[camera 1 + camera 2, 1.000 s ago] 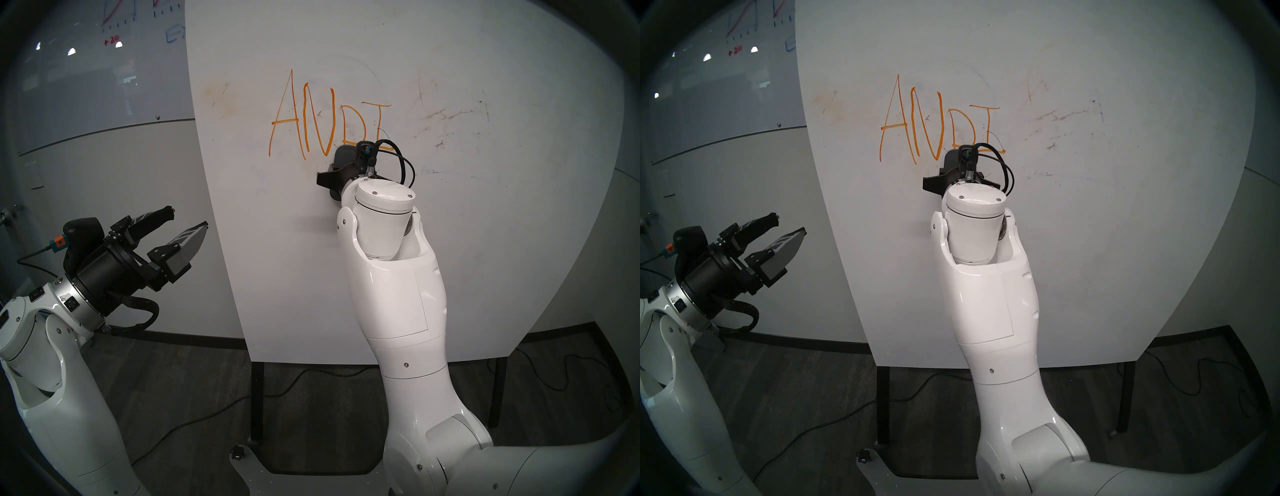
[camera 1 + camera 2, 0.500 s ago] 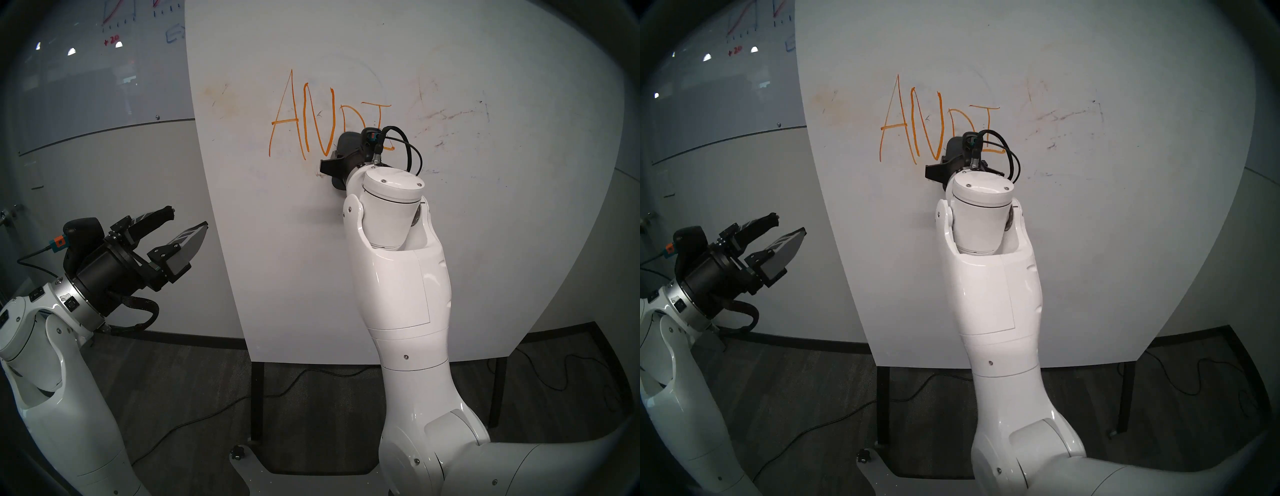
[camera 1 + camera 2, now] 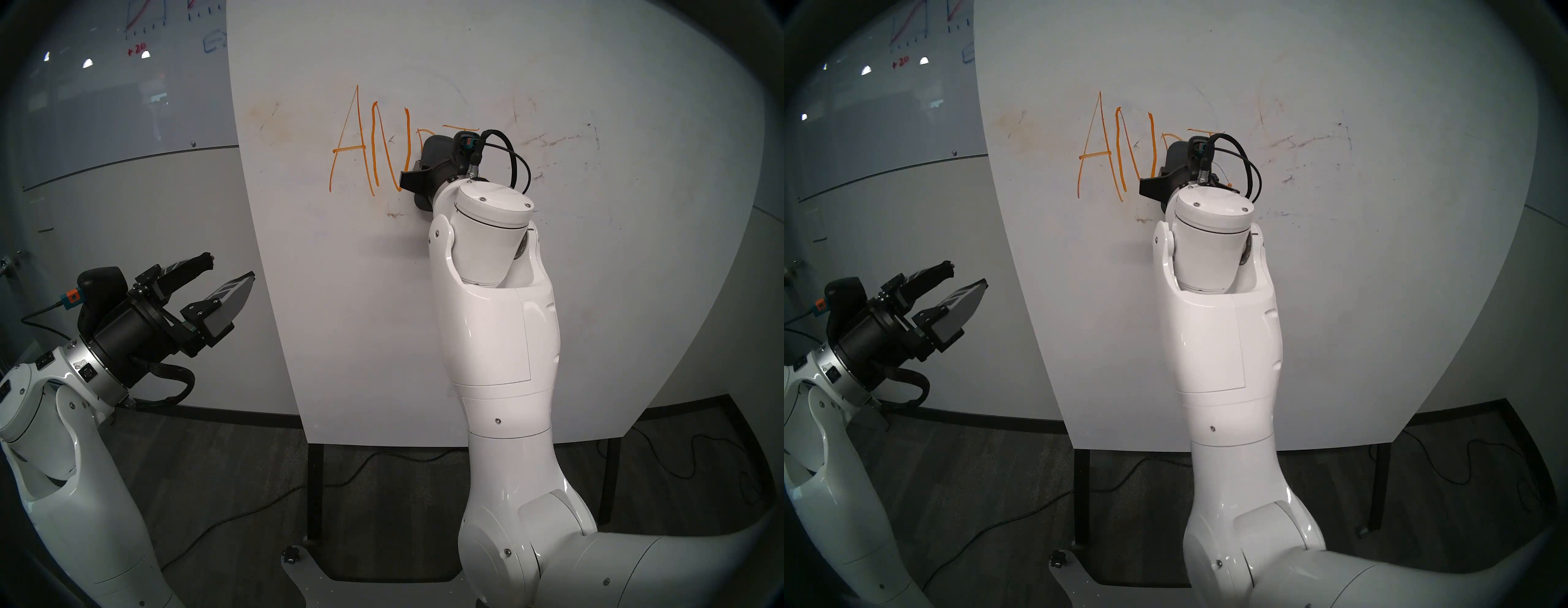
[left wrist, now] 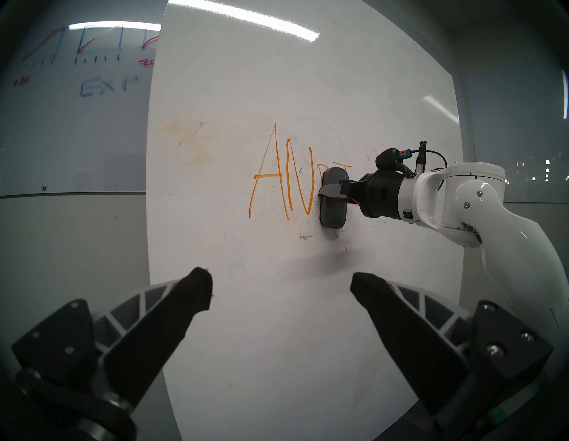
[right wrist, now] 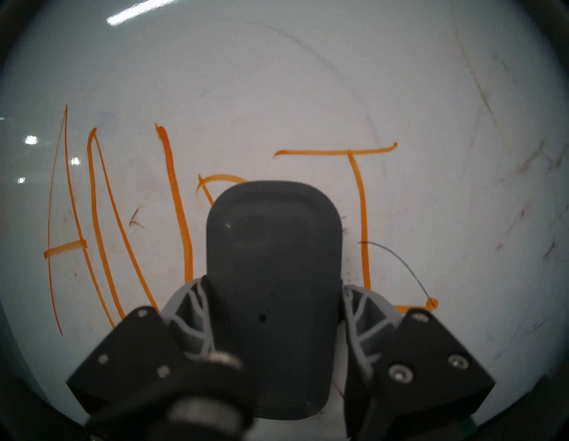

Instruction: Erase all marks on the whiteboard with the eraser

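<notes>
- Right gripper [image 5: 274,311] is clamped on the eraser [image 4: 334,197], one finger on each long side, block standing upright and pressed flat against the whiteboard [image 3: 424,339].
- Change over the last second: the right arm carried the eraser up the board. A second ago it sat below the lettering, just under the D; now it covers most of the D, between the N and the I.
- In the right wrist view only the top curl of the D shows above the eraser; the I's stem is just beside its right edge.
- The marks [image 3: 369,144]: A and N look untouched, and the I's top bar and stem are intact. I can't tell how much of the D is wiped, since the eraser hides it.
- My read: first stroke just engaged the lettering, so the task is barely started. Next it needs sideways passes, left over N and A, right over the I.
- Left gripper [image 4: 281,289] has its fingers spread with nothing between them, parked off the board's left edge and unmoved.
- Old grey-brown smudges at the right of the board are unchanged.
</notes>
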Action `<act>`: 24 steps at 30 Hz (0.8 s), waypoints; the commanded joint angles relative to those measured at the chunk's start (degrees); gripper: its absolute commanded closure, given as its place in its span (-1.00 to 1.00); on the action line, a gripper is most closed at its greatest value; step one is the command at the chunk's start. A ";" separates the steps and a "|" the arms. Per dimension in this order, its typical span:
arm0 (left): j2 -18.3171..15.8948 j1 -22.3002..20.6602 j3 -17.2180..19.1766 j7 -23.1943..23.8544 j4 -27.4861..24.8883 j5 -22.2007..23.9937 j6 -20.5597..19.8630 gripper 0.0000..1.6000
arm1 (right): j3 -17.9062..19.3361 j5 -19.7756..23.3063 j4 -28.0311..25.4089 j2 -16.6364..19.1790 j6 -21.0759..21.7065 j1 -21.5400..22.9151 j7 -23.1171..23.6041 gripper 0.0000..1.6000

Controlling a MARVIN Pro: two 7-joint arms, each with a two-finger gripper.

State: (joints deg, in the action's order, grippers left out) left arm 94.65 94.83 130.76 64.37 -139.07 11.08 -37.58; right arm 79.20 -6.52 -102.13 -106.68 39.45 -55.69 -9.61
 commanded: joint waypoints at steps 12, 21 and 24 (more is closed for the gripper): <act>-0.10 -0.01 -0.09 -0.07 -0.93 0.08 -0.08 -1.00 | 4.09 -3.79 3.37 -0.42 -4.28 9.08 1.45 1.00; -0.11 -0.01 -0.11 -0.10 -0.93 0.10 -0.10 -1.00 | 5.47 -4.64 6.04 -0.32 -4.76 12.36 2.11 1.00; -0.11 -0.01 -0.11 -0.11 -0.93 0.12 -0.10 -1.00 | 5.92 -4.79 7.15 -0.27 -4.72 13.52 2.21 1.00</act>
State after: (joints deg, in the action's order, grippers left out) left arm 94.65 94.82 130.76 64.38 -139.08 11.07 -37.60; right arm 82.24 -10.26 -98.70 -107.34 36.19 -48.16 -7.13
